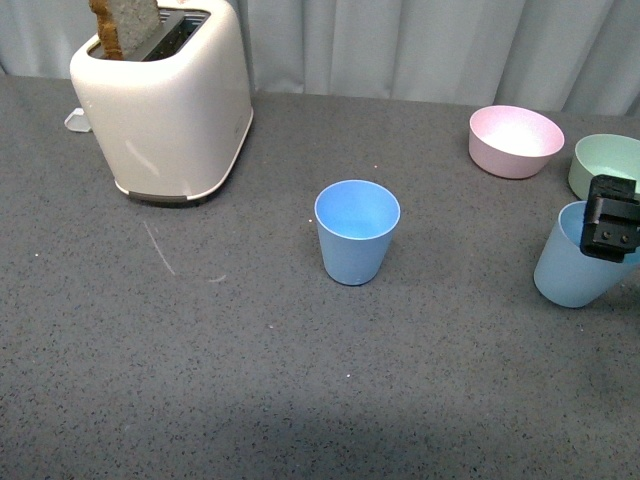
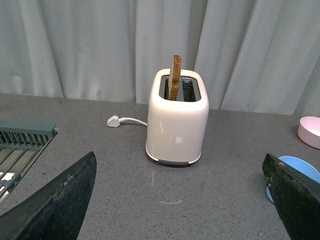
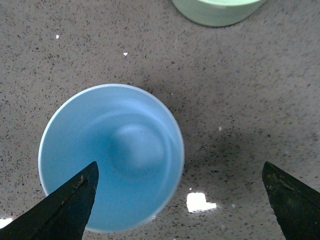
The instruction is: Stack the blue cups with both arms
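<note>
Desk [image 1: 300,400]: dark grey, speckled with pale flecks, with a few faint pale scuffs at centre left; it fills most of the front view.
Backdrop: pale grey pleated curtain [image 1: 400,40] along the top of the frame, behind the desk's far edge.
Centre blue cup [image 1: 357,232]: upright, mouth up, alone in the middle of the frame, nothing inside.
Second blue cup [image 1: 575,270]: at the right edge of the frame, mouth up, its upper part partly covered by the black right hand [image 1: 612,228].
Right hand, wrist view: looks straight down into this cup [image 3: 111,157]; fingers [image 3: 65,210] spread wide, one over the cup's rim, the other over bare desk; it grips nothing.
Left hand [image 2: 177,210]: fingers [image 2: 50,210] spread wide over bare desk, holding nothing; out of the front view.
Green bowl [image 1: 607,165]: just behind the second blue cup, right edge.
Pink bowl [image 1: 515,140]: upper right, beside the green bowl.
Toaster [image 1: 165,100]: cream, upper left, well apart from both cups, with toast [image 1: 122,25] standing up out of a slot.
Plug [image 2: 114,121]: white, on the desk beside the toaster.
Rack [image 2: 25,140]: grey-green wire rack, seen only in the left wrist view.
</note>
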